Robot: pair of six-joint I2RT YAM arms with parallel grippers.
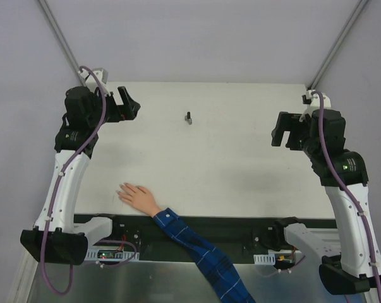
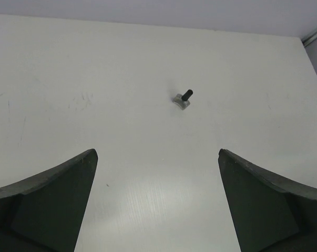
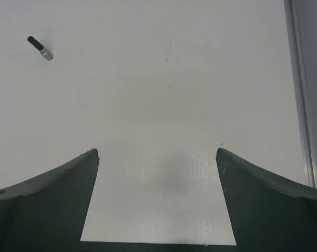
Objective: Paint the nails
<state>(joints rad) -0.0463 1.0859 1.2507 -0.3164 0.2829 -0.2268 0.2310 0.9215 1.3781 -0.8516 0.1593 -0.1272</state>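
A pale flesh-coloured hand (image 1: 137, 196) with spread fingers lies flat near the table's front left; its arm wears a blue plaid sleeve (image 1: 199, 252). Its nails are too small to make out. A small dark-capped bottle (image 1: 188, 117) stands at the table's back centre; it also shows in the left wrist view (image 2: 183, 98) and the right wrist view (image 3: 40, 48). My left gripper (image 1: 129, 104) is open and empty, raised at the back left. My right gripper (image 1: 278, 130) is open and empty, raised at the right. The hand shows in neither wrist view.
The white table (image 1: 228, 170) has a black strip along its near edge, where the arm bases are bolted. Metal frame posts (image 1: 57, 38) rise at the back corners. The table's right edge rail (image 3: 300, 94) shows in the right wrist view.
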